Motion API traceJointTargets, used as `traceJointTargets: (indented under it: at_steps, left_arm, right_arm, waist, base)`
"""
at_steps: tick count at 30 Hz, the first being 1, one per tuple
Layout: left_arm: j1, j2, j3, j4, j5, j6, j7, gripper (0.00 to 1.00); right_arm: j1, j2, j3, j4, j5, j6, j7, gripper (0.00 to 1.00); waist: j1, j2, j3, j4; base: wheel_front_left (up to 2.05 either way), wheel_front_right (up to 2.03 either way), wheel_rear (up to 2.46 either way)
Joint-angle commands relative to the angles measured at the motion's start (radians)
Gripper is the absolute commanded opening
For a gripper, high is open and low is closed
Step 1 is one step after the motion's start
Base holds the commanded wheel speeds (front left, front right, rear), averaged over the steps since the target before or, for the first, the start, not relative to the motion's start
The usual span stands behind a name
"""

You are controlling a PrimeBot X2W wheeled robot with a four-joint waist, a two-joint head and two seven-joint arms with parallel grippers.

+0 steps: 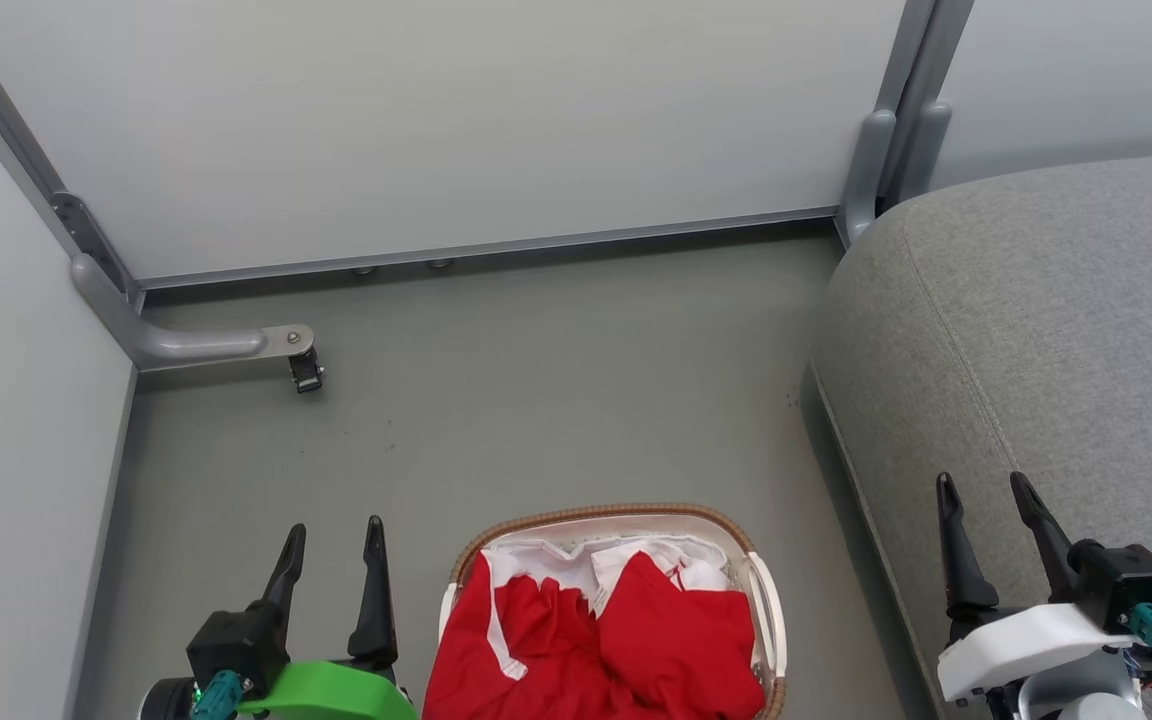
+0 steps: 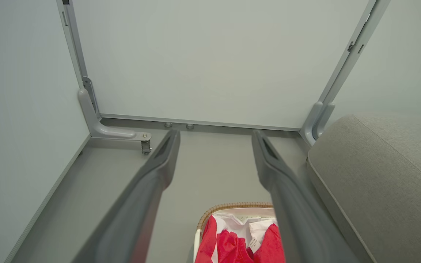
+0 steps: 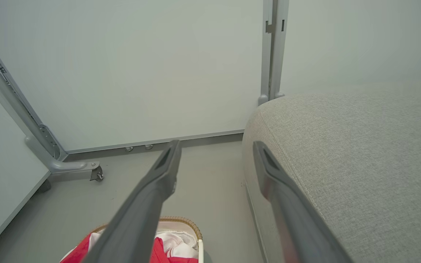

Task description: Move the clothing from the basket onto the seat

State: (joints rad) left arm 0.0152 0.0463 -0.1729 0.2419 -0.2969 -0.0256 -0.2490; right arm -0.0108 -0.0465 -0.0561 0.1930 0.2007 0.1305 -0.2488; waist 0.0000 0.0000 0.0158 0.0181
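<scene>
**Head view.** The left gripper (image 1: 336, 527) and the right gripper (image 1: 982, 482) both have their fingers spread apart and hold nothing. The basket (image 1: 576, 517) stands on the floor (image 1: 536, 400) between them, closer to the left gripper. The clothing (image 1: 636, 640) lies heaped inside it. It is bright red fabric with white trim, crumpled, and a white liner (image 1: 546, 555) shows along the far rim. The grey woven seat (image 1: 1036, 330) rises just beside the basket on the robot's right.

**Left wrist view.** The left gripper (image 2: 216, 134) points past the basket (image 2: 232, 206) with its fingers apart. Red folds and a small white label show below. No garment is lifted yet, so the first pick is probably the step in hand. To do it well, descend on the crown of the heap, pinch a thick red fold rather than the liner, and lift until the fabric clears the rim.

**Right wrist view.** The right gripper (image 3: 216, 144), fingers also apart, hangs at the seat's (image 3: 360, 153) edge.
</scene>
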Motion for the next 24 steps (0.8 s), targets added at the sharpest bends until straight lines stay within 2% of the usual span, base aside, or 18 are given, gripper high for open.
traceJointTargets:
  at_steps: [1,6,24]
  left_arm:
    - [0.013,0.007,-0.004,0.003,0.021,0.004,-0.011,1.00]
    - [0.014,0.007,-0.010,0.010,0.048,0.005,-0.020,1.00]
    - [0.007,0.007,-0.007,0.019,0.034,0.002,-0.017,1.00]
  right_arm:
    - [0.011,-0.006,-0.001,0.002,-0.020,0.000,-0.010,1.00]
    - [0.011,-0.007,-0.001,0.004,-0.053,0.000,-0.019,1.00]
    - [0.007,-0.006,-0.004,0.006,-0.041,0.000,-0.018,1.00]
  waist:
    - [0.0000,0.0000,0.000,0.001]
    - [0.0000,0.0000,0.001,0.002]
    - [0.0000,0.0000,0.002,0.000]
  base:
    - [0.00,0.00,0.00]
    - [0.00,0.00,0.00]
    - [0.00,0.00,0.00]
